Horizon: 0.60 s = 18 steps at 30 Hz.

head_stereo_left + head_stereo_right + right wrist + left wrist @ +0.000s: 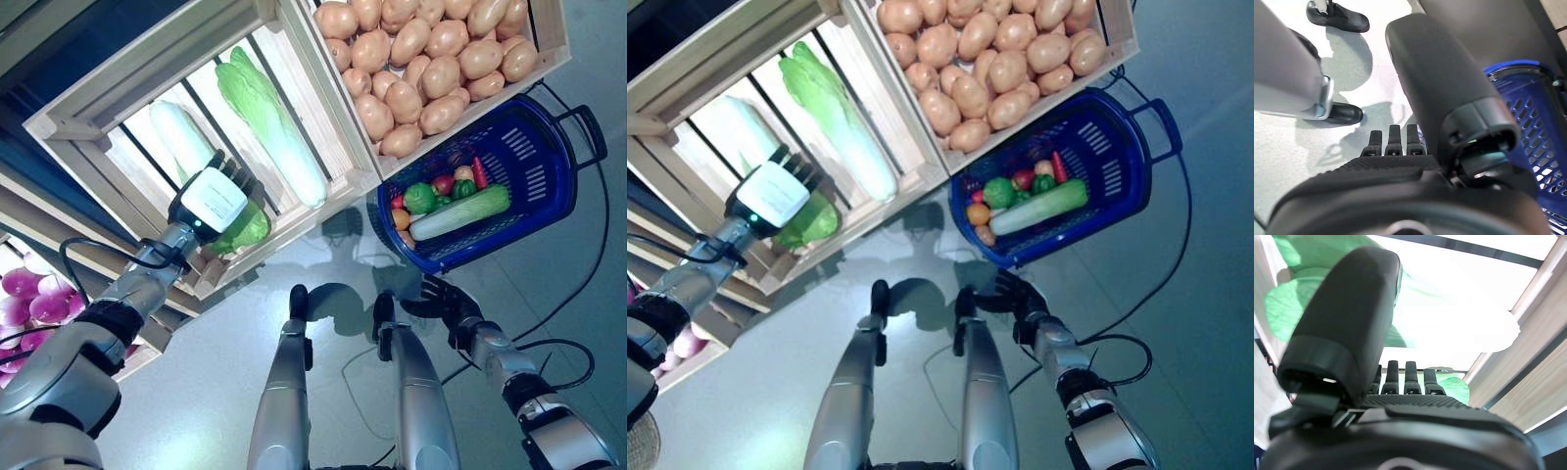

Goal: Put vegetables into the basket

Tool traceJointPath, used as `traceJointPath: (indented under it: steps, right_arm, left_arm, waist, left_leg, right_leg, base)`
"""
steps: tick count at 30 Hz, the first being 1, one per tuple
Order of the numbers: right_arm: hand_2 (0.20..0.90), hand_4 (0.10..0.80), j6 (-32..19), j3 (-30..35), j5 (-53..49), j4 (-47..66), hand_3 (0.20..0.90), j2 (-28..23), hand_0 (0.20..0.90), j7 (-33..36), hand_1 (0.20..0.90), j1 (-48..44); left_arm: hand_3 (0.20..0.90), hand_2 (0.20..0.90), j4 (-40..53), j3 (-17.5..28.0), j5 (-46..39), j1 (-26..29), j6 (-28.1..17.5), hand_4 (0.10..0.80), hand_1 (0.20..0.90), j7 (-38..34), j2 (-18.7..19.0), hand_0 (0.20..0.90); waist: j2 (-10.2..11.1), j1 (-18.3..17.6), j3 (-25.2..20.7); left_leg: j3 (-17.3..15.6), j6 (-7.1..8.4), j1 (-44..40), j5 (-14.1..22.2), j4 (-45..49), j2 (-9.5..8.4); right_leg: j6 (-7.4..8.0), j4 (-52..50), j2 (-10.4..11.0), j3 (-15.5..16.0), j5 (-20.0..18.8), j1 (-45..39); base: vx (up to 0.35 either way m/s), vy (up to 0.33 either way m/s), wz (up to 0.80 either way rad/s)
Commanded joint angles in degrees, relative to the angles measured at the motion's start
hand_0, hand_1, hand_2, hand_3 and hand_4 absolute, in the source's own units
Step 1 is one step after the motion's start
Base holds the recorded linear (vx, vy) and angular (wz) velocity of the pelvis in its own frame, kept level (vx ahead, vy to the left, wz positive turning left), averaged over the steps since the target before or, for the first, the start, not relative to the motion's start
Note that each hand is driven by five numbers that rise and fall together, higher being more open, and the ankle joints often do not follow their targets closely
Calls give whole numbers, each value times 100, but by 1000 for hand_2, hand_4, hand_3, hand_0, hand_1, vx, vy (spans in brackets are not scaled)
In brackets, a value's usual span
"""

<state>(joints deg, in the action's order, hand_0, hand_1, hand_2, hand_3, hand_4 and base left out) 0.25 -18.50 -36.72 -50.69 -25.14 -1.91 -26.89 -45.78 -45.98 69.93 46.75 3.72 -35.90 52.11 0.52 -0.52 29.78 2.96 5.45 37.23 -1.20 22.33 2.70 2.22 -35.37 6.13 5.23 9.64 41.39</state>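
Pale grey floor [196,392] runs under a row of slatted wooden crates, with a blue basket [549,176] standing on it just beside the potato crate [549,49]. That crate is heaped with brown potatoes [421,59]. The next crate [118,98] holds napa cabbages: a long cabbage [269,122] lies with its green leafy end toward the crate's back and its white stem toward the front lip, and a second cabbage [181,137] lies alongside it the opposite way, with its green leaf at the front edge. The left hand [211,201] is inside this crate over the second cabbage; its wrist view shows the fingers [1410,377] extended toward white stem and green leaf with the thumb raised, not closed on anything. In the basket a pale green cabbage [460,212] lies lengthwise across the bottom, beside a green pepper [421,198], a red and a small orange vegetable. Purple onions [29,294] show at the left edge in both eye views. The right hand [446,299] hangs low near the basket's rim, fingers loosely extended, holding nothing; its wrist view shows the basket wall [1542,127].
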Motion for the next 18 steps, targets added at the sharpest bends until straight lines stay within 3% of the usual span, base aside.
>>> traceJointPath:
  steps: [1,7,18]
  right_arm:
    - [900,800,-225,215,-286,445,900,-467,900,52,900,214]
    - [900,800,-263,131,-330,626,900,-460,900,83,900,179]
    - [900,800,-168,111,-452,952,900,-536,900,354,900,50]
  left_arm:
    - [900,900,261,671,16,207,-115,800,900,-1082,393,900]
    - [900,900,-47,588,-137,540,-226,800,900,-1623,307,900]
    - [900,900,-659,388,122,993,-191,800,900,-1756,147,900]
  waist:
    - [-49,-5,1]
    - [42,-59,1]
    - [217,-147,1]
  left_leg:
    - [-269,-377,179,276,438,-312]
    - [-262,-396,305,257,487,-277]
    - [-259,-396,556,235,560,-190]
  right_leg:
    - [-154,421,-102,124,-289,-459]
    - [-165,326,-171,92,-302,-297]
    - [-150,180,-276,31,-333,10]
  base:
    - [0,0,0]
    - [-3,16,0]
    - [0,0,0]
